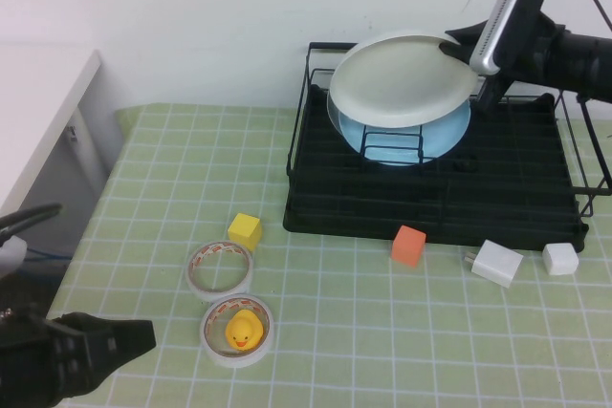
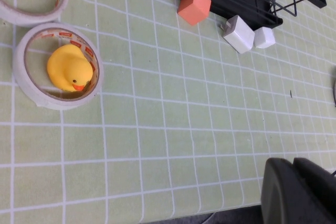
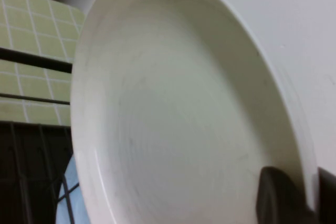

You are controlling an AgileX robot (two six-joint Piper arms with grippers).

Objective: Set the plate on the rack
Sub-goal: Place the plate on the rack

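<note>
My right gripper (image 1: 457,45) is shut on the rim of the white plate (image 1: 404,79) and holds it tilted above the back of the black wire rack (image 1: 432,198). In the right wrist view the plate (image 3: 178,114) fills the frame, its rim pinched between the fingers (image 3: 278,195). A light blue plate (image 1: 449,129) stands in the rack right behind and below the white one. My left gripper (image 1: 115,341) is raised over the front left of the table, shut and empty; it also shows in the left wrist view (image 2: 296,190).
On the checked mat in front of the rack lie an orange cube (image 1: 408,245), a white charger (image 1: 497,263), a white cube (image 1: 560,258), a yellow cube (image 1: 245,229), a tape roll (image 1: 220,268) and another roll holding a yellow duck (image 1: 243,331).
</note>
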